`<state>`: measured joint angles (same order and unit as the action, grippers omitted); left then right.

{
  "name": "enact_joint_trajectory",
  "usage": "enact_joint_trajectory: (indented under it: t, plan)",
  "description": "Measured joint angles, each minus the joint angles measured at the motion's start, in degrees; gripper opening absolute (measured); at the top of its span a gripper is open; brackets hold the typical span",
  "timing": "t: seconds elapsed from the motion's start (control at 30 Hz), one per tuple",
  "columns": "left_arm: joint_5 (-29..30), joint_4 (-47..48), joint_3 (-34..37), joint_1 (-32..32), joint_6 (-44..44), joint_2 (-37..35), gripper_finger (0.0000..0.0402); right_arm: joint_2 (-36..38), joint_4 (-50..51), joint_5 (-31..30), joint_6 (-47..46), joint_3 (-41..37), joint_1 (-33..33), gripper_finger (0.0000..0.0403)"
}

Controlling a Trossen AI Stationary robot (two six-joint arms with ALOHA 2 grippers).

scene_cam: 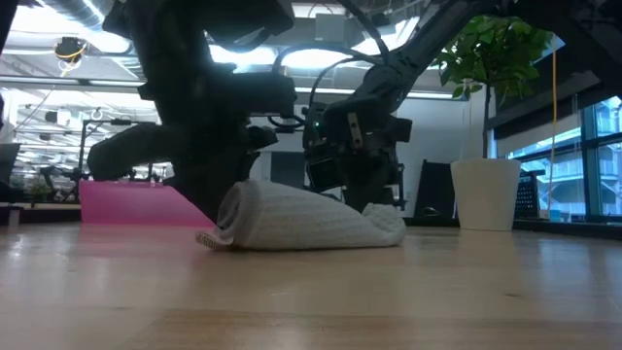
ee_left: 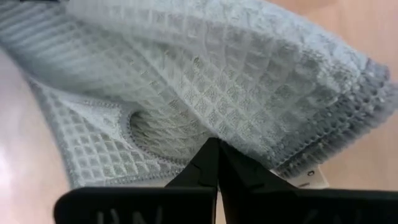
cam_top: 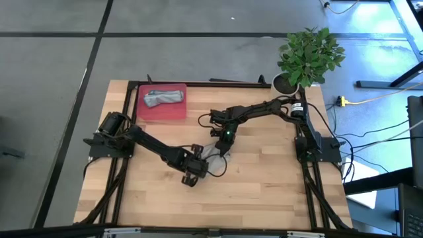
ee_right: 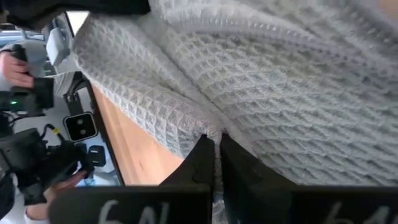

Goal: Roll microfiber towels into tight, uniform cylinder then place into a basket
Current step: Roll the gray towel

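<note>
A pale waffle-weave microfiber towel with a grey hem lies loosely rolled on the table's middle. My left gripper is at its near-left side, shut, with its tips against the cloth. My right gripper comes at the towel from the far right and is shut on the cloth. A second towel, grey and rolled, lies in the red basket at the far left. My left gripper's shut fingertips meet the roll's side near a hemmed corner with a white label. They slant down from the table's left; whether any cloth is between them I cannot tell. The roll rests on the table. My right gripper pinches a fold of the towel between its two fingers, with cloth showing in the narrow gap. The fingers slant down from the table's far right. The towel lies on the table, slack around the hold.
A white pot with a green plant stands at the far right corner. Bare wood lies toward the near edge. A person's hands show beyond the table.
</note>
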<state>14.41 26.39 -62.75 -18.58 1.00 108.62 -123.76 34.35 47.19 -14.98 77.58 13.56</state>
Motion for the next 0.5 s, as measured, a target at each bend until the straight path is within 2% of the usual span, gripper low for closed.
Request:
enact_joint_trajectory:
  t: [0.1,0.27,0.4,0.5]
  plan:
    - [2.8,3.3,0.4,-0.2,0.6,-2.3,0.0000,0.0,-0.1,-0.7,0.0,0.0,0.0,0.0011]
    - [4.0,7.0,0.3,-1.4,4.4,-9.0,0.0000,-0.1,0.0,-1.1,0.2,0.0,0.2,0.0011]
    - [4.7,5.8,0.3,-2.5,5.3,-12.5,0.0000,-0.1,-0.3,-1.2,0.4,-0.1,0.2,0.0011]
    - [6.1,1.5,0.2,-3.9,7.5,-13.3,0.0000,-0.1,-0.5,-1.2,0.4,-0.1,0.1,0.0011]
